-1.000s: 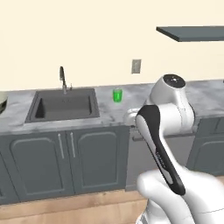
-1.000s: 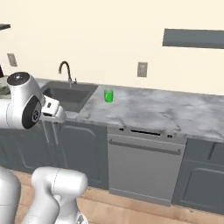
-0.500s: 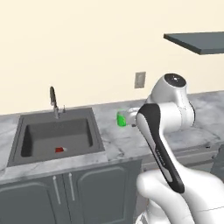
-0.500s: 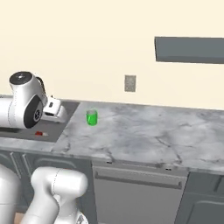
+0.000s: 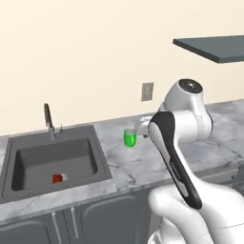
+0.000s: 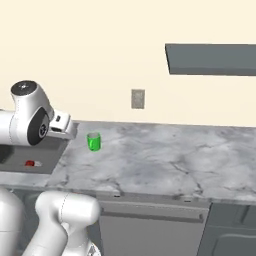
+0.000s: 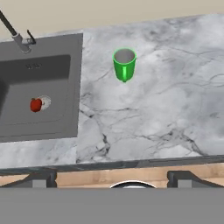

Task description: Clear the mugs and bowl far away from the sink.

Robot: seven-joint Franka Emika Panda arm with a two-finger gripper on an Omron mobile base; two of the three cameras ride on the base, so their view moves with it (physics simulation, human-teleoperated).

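- The small bright green handled mug (image 7: 124, 64) stands upright on the grey marbled counter (image 7: 166, 113), ahead of the gripper (image 7: 112, 177), beside the dark recessed sink (image 7: 39, 87).
- Jaws spread wide, holding nothing.

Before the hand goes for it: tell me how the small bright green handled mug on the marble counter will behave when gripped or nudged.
The small bright green handled mug looks rigid and empty, so probably light. Standing upright, taller than wide, it may tip if pushed high. Its smooth glossy wall could slip; the handle facing the counter's front edge may twist it off-centre.
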